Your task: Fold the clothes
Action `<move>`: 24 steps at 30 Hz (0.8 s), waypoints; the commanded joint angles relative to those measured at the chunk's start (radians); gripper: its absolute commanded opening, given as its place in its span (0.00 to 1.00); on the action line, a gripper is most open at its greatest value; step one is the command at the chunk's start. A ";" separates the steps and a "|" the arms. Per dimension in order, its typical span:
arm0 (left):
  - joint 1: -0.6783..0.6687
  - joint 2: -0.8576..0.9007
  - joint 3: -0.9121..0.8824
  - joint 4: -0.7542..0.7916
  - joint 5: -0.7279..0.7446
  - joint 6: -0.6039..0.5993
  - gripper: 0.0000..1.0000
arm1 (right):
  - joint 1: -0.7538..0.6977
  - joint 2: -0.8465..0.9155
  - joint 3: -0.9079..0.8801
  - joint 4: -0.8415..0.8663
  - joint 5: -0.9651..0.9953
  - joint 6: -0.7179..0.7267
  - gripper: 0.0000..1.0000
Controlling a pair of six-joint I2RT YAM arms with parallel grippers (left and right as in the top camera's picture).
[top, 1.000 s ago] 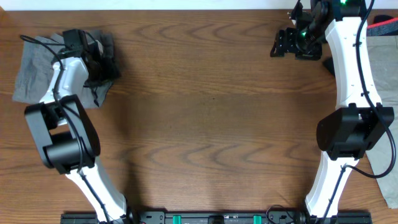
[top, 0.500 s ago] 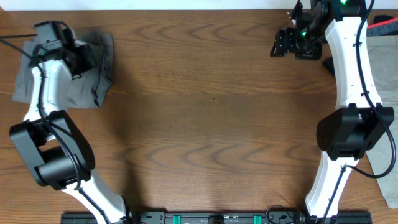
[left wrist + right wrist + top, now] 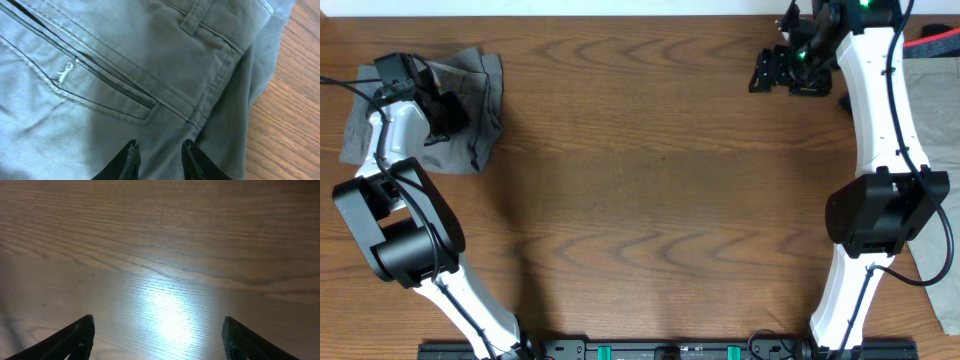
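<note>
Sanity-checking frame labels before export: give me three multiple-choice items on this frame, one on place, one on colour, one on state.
1. Where do the shorts lie on the table, as the overhead view shows it?
A) top-left
B) centre
C) bottom-right

2. What colour are the shorts?
A) red
B) grey
C) blue

3. How is the right gripper?
A) shut on cloth
B) shut, empty
C) open over bare wood

Answers:
1 A: the overhead view shows them bunched at the top-left, below the left gripper.
2 B: the left wrist view shows grey fabric with a waistband and a slit pocket.
3 C: the right wrist view shows its fingers wide apart with only wood grain between them.
</note>
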 commanded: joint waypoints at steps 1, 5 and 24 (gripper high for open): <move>-0.001 0.024 -0.010 -0.004 0.031 -0.006 0.31 | 0.013 -0.003 0.011 0.000 -0.004 -0.015 0.79; -0.003 0.045 -0.010 -0.020 0.043 -0.006 0.31 | 0.018 -0.003 0.011 -0.006 -0.004 -0.015 0.79; -0.020 0.023 -0.011 -0.053 0.219 -0.006 0.31 | 0.019 -0.003 0.011 -0.015 -0.004 -0.015 0.79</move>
